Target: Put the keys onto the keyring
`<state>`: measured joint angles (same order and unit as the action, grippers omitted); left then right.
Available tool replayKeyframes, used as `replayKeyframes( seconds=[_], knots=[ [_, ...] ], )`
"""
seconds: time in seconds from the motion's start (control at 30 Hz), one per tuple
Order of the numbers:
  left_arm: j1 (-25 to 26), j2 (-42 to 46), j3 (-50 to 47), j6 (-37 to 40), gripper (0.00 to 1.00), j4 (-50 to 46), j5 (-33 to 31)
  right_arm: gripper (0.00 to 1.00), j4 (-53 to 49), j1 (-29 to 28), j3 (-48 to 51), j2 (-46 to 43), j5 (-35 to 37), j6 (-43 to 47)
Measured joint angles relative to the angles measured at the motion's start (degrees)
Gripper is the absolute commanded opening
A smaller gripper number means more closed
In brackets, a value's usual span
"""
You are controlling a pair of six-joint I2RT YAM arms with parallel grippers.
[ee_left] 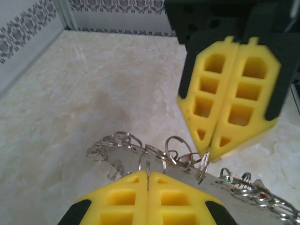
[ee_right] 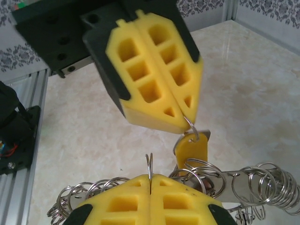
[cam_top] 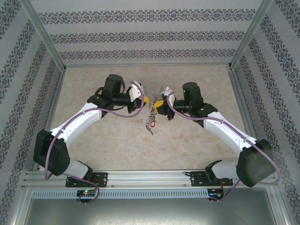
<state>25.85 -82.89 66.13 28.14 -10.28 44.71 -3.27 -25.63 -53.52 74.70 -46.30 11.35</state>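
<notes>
You had both arms meeting over the middle of the tabletop (cam_top: 108, 150), with the bunch of keys (cam_top: 151, 115) strung between them. Your left gripper (ee_right: 183, 118) was shut tight on a small ring (ee_right: 190, 125), and a yellow tag (ee_right: 191, 151) hung down from that ring. Your right gripper (ee_left: 209, 151) was shut too, pinching a thin wire loop (ee_right: 149, 165) seen from its edge. I think that wire was the keyring, but so many shiny rings (ee_right: 265, 180) were tangled there that I could not tell for sure. A red tag (cam_top: 152, 124) sat at the near end of the bunch.

The step looked like sliding the yellow tag's small ring onto the wire. To do it well, you needed to hold the right gripper steady and move only the left one, slowly. You needed to find the open end of the wire first, then line the small ring's hole up with it. A hard pull could have let the thin wire slip out of the yellow fingers (ee_right: 122, 201), so small, gentle moves were best.
</notes>
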Motion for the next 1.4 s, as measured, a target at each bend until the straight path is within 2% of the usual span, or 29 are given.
replayKeyframes(
  seconds=[0.23, 0.5, 0.67, 0.9, 1.4],
  knots=[
    [0.07, 1.53, -0.13, -0.42, 0.00, 1.38, -1.79, 0.00, 2.47, -0.31, 1.31, -1.22, 4.48, -1.25],
    [0.07, 1.33, 0.61, -1.90, 0.00, -1.44, -2.93, 0.00, 3.91, -5.05, 5.05, -6.99, 18.45, 9.86],
    [0.07, -1.77, 6.08, -4.70, 0.00, -5.66, -1.40, 0.00, 5.73, -8.09, 5.40, -7.39, 25.66, 17.29],
    [0.04, -4.44, 9.66, -7.39, 0.00, -12.13, 0.37, 0.00, 9.55, -9.05, 6.32, -7.39, 33.27, 22.01],
    [0.02, -9.29, 13.99, -12.15, 0.00, -16.26, 3.28, 0.00, 13.46, -9.14, 8.00, -7.89, 34.71, 23.63]
  ],
)
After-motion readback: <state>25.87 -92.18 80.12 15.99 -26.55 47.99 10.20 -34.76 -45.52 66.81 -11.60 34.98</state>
